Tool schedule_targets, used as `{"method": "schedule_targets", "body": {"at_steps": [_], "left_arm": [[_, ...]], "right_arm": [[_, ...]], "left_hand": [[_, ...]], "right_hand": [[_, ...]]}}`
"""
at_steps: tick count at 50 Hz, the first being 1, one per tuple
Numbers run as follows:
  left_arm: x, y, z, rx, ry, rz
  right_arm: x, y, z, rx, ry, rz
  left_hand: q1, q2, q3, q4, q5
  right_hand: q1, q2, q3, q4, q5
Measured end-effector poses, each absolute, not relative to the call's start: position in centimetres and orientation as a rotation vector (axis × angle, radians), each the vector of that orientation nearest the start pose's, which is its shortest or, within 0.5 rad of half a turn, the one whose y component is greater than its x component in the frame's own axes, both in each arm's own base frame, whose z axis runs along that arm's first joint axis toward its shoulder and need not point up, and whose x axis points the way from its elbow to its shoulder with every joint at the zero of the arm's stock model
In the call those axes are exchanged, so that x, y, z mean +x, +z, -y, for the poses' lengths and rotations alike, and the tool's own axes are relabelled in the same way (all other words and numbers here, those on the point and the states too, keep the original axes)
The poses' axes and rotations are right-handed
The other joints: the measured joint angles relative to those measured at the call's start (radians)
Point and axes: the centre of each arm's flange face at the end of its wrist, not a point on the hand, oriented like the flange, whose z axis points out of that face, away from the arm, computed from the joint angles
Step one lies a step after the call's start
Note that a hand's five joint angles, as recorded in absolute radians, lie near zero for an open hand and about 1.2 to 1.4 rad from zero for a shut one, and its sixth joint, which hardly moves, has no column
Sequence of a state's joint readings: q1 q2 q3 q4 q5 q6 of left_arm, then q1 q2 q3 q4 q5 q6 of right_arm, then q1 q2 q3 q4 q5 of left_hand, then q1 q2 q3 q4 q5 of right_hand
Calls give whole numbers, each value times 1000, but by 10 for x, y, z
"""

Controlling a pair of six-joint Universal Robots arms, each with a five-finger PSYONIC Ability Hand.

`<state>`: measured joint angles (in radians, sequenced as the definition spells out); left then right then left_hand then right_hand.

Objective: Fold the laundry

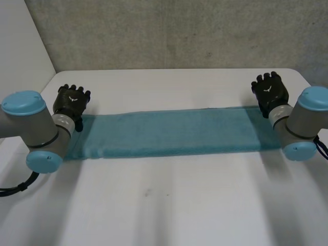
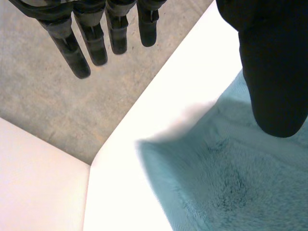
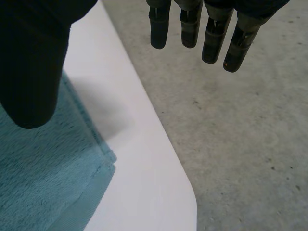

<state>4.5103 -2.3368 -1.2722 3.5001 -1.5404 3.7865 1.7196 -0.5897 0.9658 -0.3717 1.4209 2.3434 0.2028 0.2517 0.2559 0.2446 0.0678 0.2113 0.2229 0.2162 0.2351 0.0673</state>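
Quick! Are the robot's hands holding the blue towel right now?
Left hand: open, holding nothing, at a corner of the towel.
Right hand: open, holding nothing, at the towel's other end.

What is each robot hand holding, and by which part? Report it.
Nothing is held. The left robot hand is open at one end of the teal towel, the right robot hand open at the other end.

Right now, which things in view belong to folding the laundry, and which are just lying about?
Part of the job:
- teal towel, lying as a long strip across the table
- left hand, open, at one end of the towel
- right hand, open, at the other end

Just there:
- white table
- grey concrete surface beyond the table
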Motion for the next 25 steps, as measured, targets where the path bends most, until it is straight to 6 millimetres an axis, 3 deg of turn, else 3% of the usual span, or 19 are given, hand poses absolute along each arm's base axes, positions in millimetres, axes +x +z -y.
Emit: {"method": "schedule_targets", "body": {"at_steps": [1,2,6,9,13,17,20,25], "left_arm": [[-220,136,406,913,-1893,-1954],[-222,142,401,920,-1901,-1942],[-223,152,394,922,-1912,-1930],[-222,169,381,917,-1930,-1919],[-220,183,364,911,-1948,-1919],[-220,193,348,897,-1970,-1941],[-220,197,327,864,-2005,-2006],[-219,197,307,778,-2055,-2133]], "right_arm": [[216,123,465,-1309,-2425,-2145],[212,140,463,-1207,-2451,-2143],[208,163,458,-1084,-2476,-2134],[201,203,440,-894,-2480,-2106],[190,226,420,-782,-2431,-2128],[179,231,407,-742,-2360,-2183],[163,224,384,-735,-2142,-2327],[149,206,367,-739,-1875,-2460]], "left_hand": [[0,0,0,0,0],[0,-38,-33,-32,-20],[0,-40,-33,-32,-20],[0,-40,-33,-32,-20],[0,-40,-33,-32,-20],[0,-41,-33,-32,-20],[0,-43,-33,-32,-20],[0,-43,-33,-32,-20]], "right_hand": [[0,0,0,0,0],[0,0,0,0,0],[0,0,0,0,0],[0,0,0,0,0],[0,0,0,0,0],[0,0,0,0,0],[0,0,0,0,0],[99,141,148,120,116]]}}
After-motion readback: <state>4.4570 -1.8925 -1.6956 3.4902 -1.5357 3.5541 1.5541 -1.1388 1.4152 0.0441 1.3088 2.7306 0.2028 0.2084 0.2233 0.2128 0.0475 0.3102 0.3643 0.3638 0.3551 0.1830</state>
